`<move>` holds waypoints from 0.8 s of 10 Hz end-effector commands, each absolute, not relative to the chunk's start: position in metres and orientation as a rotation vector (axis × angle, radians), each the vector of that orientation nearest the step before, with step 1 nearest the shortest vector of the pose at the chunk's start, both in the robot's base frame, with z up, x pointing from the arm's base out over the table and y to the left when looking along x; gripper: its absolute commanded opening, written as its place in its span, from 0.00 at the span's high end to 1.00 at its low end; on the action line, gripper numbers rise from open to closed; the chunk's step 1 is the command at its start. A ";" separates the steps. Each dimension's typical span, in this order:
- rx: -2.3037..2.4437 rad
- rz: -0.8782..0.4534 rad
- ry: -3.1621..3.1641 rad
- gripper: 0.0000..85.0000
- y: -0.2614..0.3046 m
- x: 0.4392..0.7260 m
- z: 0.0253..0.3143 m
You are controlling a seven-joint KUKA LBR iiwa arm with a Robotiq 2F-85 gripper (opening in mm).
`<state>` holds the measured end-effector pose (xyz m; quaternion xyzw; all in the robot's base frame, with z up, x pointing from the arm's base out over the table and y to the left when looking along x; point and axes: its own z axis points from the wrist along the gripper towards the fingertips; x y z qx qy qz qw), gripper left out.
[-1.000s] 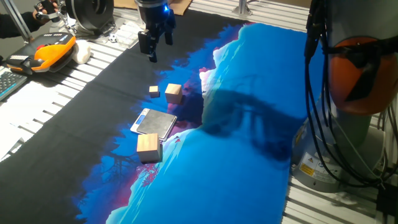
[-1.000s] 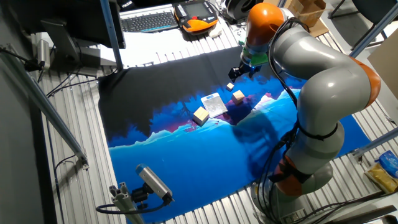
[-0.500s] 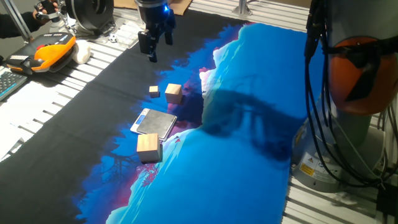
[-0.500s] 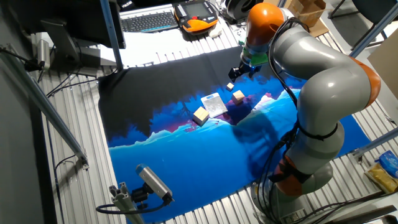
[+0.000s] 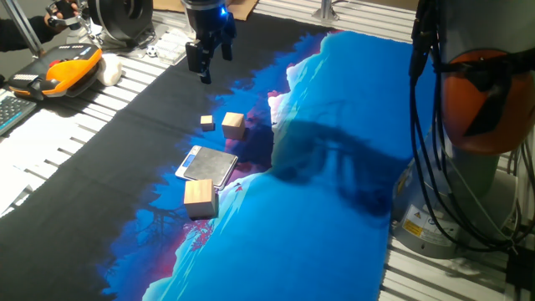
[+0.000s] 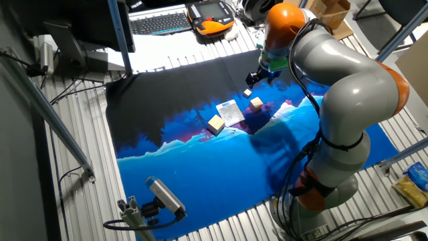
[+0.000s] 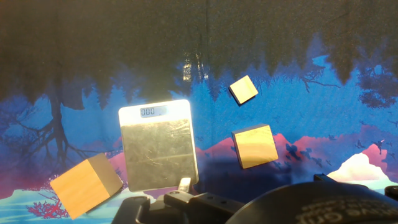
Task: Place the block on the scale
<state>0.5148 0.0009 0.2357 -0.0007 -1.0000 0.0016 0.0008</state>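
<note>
Hand view, left to right: larger wooden block (image 7: 86, 186); the scale (image 7: 160, 145), its display strip at the far end, lying just ahead of the jaws; tiny block (image 7: 243, 89); the block (image 7: 255, 146), right of the scale. Gripper (image 5: 205, 63) hangs above the cloth (image 5: 351, 125), jaws parted, holding nothing.
</note>
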 end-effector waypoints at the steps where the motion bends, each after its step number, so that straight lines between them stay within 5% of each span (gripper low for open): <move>1: -0.385 -0.011 -2.862 1.00 0.001 0.515 0.236; 8: -0.393 -0.028 -2.845 1.00 0.001 0.515 0.236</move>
